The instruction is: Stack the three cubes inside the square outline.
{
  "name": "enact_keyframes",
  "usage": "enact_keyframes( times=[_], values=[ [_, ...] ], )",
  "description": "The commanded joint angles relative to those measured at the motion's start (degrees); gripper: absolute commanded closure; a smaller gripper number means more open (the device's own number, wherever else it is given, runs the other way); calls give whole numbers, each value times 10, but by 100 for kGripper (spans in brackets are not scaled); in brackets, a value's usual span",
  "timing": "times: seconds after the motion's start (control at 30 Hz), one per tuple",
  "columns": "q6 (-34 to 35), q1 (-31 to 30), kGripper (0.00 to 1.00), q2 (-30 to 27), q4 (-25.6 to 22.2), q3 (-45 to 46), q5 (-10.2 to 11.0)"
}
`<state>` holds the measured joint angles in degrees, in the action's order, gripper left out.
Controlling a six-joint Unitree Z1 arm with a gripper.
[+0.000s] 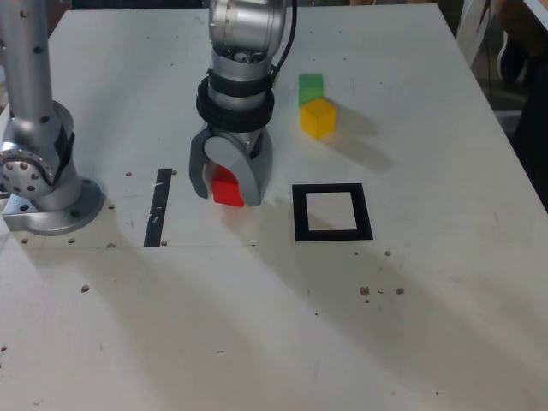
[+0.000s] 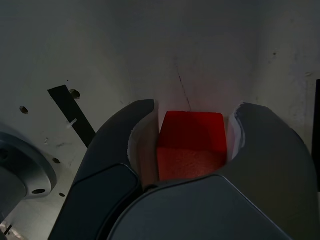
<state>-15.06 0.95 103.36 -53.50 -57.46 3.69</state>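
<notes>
I have the end effector (image 1: 224,178) straddling the red cube (image 1: 228,189) on the table (image 1: 257,325), whether clamped on it or not I can't tell, left of the outline (image 1: 332,211) in exterior view; an uneven grip could twist it.

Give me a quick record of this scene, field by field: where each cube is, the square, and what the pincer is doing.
red cube: on the table, between the pincer's jaws, outside the square outline
pincer: lowered around the red cube; whether the jaws are clamped cannot be told
yellow cube: on the table, beyond the outline in the exterior view
green cube: right behind the yellow one
square outline: no cube inside
black tape strip: at the exterior view's left of the pincer
stack: not started
</notes>
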Motion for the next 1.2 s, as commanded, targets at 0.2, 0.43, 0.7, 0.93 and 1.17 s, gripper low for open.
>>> enact_keyframes(
  times=[0.2, 0.43, 0.7, 0.93, 1.17],
  values=[
    [11, -18, 79, -3, -94, -139, -11],
    [68, -26, 79, 47, -182, -268, 0],
    [135, -46, 78, 89, -192, -304, -7],
    [151, -51, 78, 120, -182, -311, -5],
    [153, -51, 78, 147, -169, -316, -4]
  ],
)
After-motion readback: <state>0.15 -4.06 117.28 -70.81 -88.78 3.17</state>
